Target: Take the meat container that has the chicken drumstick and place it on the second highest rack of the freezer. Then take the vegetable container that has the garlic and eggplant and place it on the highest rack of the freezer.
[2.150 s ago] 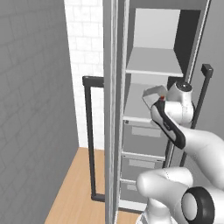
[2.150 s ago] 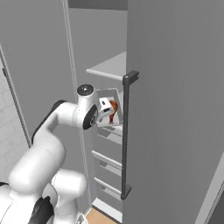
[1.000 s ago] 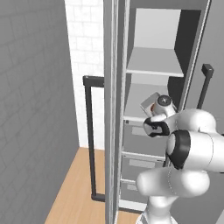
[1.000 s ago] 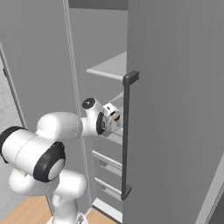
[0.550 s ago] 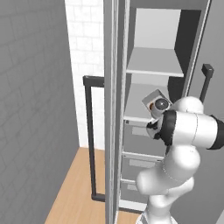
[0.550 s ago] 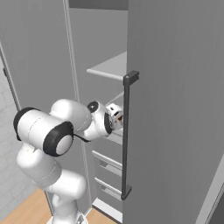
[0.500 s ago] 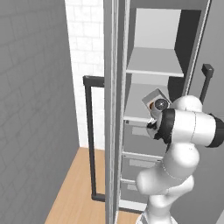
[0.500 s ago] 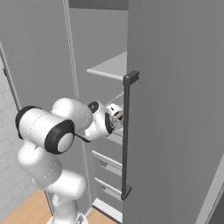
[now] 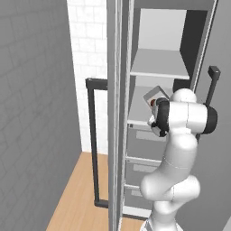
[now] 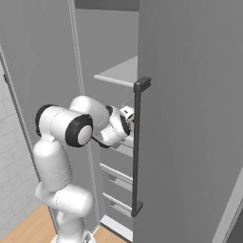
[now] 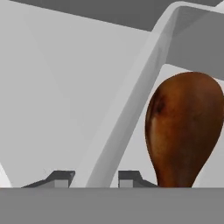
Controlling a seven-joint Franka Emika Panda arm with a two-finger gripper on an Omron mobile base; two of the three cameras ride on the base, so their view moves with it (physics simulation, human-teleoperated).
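Note:
The meat container point(image 11: 131, 100), a light-grey tray, has its side wall caught between my gripper's point(image 11: 95, 178) two finger tips, so the gripper is shut on it. The chicken drumstick point(image 11: 183, 131) lies inside the tray, glossy orange-brown. In the left base view the tilted tray point(image 9: 155, 94) sits just ahead of the gripper point(image 9: 156, 104), over the second shelf point(image 9: 139, 110) of the open freezer point(image 9: 198, 49). The highest rack point(image 9: 160, 65) is above it and bare. In the right base view the gripper point(image 10: 129, 114) reaches behind the door edge. The vegetable container, garlic and eggplant are out of view.
The freezer's open left door, with a long dark bar handle point(image 9: 92, 144), stands edge-on beside the arm. A second dark handle point(image 10: 137, 147) runs down the right door close to the hand. Drawers point(image 9: 142, 155) fill the cabinet below the shelves. White tiled wall and wood floor lie to the left.
The arm has folded up and its elbow has swung behind the hand, pushing the hand and the held tray deeper over the second shelf. The grip on the tray has not changed.

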